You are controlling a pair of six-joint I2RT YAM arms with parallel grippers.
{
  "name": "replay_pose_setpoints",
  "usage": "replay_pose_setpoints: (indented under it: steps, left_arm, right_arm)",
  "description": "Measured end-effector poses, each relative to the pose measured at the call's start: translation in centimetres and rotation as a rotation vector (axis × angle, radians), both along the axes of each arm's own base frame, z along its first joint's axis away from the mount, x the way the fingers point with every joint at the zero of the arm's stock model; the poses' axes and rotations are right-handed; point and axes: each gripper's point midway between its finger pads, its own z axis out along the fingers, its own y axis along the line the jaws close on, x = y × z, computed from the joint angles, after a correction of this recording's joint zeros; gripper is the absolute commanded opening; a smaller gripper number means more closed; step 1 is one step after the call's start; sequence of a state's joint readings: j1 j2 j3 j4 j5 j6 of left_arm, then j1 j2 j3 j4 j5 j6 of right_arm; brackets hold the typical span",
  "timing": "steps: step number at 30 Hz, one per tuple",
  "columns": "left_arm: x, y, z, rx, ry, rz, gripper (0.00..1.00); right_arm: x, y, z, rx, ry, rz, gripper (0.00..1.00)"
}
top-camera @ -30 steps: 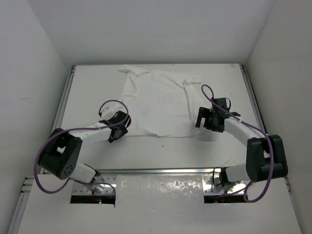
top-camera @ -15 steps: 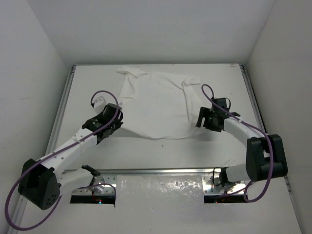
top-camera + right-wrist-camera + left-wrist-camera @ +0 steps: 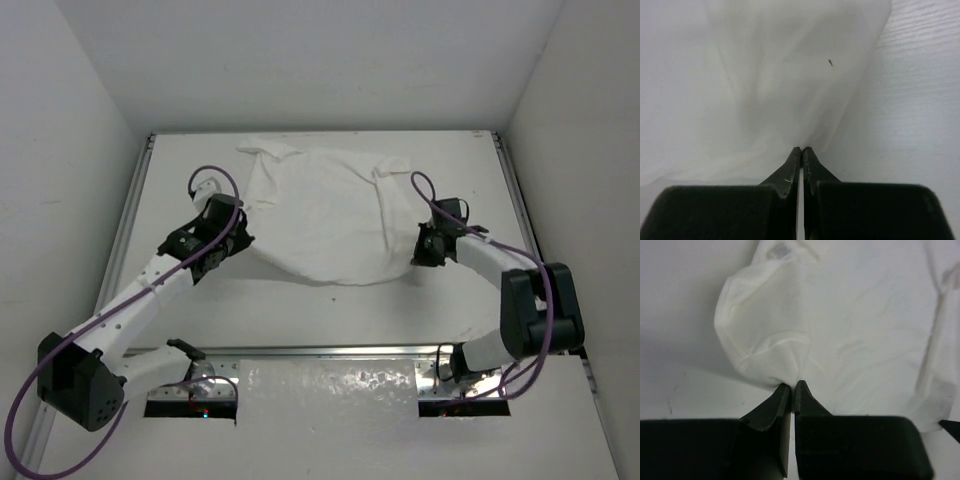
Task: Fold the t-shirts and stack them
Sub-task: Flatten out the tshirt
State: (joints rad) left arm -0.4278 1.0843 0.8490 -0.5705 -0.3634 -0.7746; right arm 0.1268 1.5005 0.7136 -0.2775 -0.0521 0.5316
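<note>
**Op A:** Where's the t-shirt [image 3: 322, 212] sitting rn?

**Op B:** I'm seeing it lying on the white tabletop [image 3: 300, 305], spread across the far-middle part, w/ the sleeves toward the far side. The near hem is curving between the two arms and isn't lying straight.

**Op A:** And the left pincer [image 3: 792, 385]?

**Op B:** Its jaws are pressing together on cloth. It's pinching the shirt's near-left corner, and the fabric is bunching into a rounded fold right at the tips.

**Op A:** Right pincer [image 3: 803, 148], same deal?

**Op B:** Yep, I'm reading it as pinching too. The tips are meeting on the shirt's near-right edge, and the cloth is fanning out away from them. There's a tiny dark speck [image 3: 830, 62] showing on the fabric there; can't tell what it is.

**Op A:** Arms touching each other?

**Op B:** No, they're sitting well apart, one at each side of the shirt.
</note>
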Motion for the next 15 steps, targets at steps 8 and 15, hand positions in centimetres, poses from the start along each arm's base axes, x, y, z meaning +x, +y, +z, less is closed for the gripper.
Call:
replay_pose_setpoints:
  steps: [8, 15]
  left_arm:
    - [3.0, -2.3, 14.9, -0.094, -0.278, -0.120, 0.00]
    - [1.4, -3.0, 18.1, -0.129, -0.342, -0.205, 0.00]
  right_arm:
    - [0.4, -0.1, 11.8, 0.034, -0.341, -0.006, 0.00]
    - [-1.3, -0.8, 16.6, 0.016, -0.421, 0.000, 0.00]
